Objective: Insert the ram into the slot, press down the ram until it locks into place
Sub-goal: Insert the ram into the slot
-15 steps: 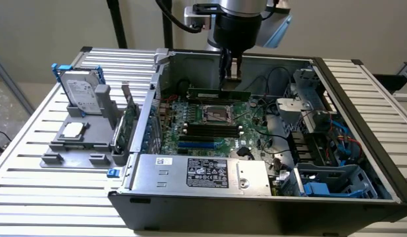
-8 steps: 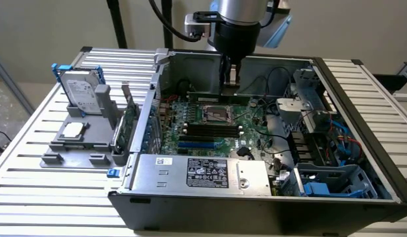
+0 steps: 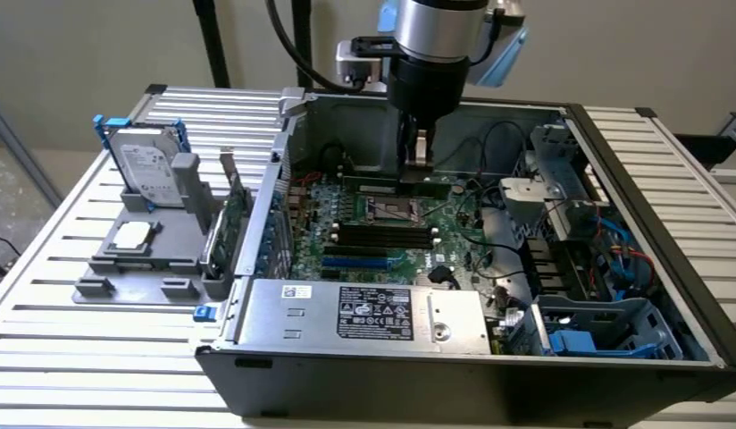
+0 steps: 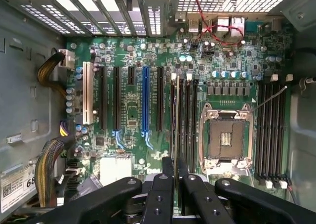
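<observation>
Black fingers (image 4: 167, 177) of the gripper (image 4: 175, 168) are seen clenched narrowly on the ram (image 4: 176, 125), which is held edge-on as one thin green strip between them. It is lined up along the outermost of the black slots (image 4: 187, 120) grouped on one side of the silver socket (image 4: 226, 137); whether it is seated cannot be told. Three more slots of that group are counted beside it, and four are counted in a second group (image 4: 271, 130) across the silver socket. One blue socket (image 4: 145, 100) and one white socket (image 4: 87, 93) are seen farther off. In the exterior view the gripper (image 3: 416, 156) is seen low inside the open case (image 3: 654, 223), above the board (image 3: 452, 246).
</observation>
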`<state>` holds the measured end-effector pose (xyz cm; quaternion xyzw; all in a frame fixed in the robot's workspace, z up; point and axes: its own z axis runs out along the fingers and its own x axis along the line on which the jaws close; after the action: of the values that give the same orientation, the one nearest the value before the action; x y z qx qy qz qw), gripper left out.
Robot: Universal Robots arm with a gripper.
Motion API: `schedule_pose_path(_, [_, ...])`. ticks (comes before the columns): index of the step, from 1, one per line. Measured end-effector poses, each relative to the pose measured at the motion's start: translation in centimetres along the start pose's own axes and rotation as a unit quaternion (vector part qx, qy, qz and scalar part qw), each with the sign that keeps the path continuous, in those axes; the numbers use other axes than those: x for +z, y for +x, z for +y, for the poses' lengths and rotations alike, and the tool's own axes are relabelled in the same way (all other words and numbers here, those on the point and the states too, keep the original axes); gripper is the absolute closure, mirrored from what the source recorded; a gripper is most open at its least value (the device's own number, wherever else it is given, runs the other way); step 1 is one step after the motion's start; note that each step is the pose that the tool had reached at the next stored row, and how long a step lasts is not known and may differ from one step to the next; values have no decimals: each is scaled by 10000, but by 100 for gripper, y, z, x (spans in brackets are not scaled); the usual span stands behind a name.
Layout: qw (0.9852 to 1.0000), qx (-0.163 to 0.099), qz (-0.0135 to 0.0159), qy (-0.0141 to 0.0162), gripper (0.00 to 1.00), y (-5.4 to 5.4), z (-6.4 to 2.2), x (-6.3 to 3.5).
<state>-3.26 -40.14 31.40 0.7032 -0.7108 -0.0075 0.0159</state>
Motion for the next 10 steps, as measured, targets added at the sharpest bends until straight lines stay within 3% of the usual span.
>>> schedule_pose_path(10, [10000,0,0,0,86,-3,-19,182])
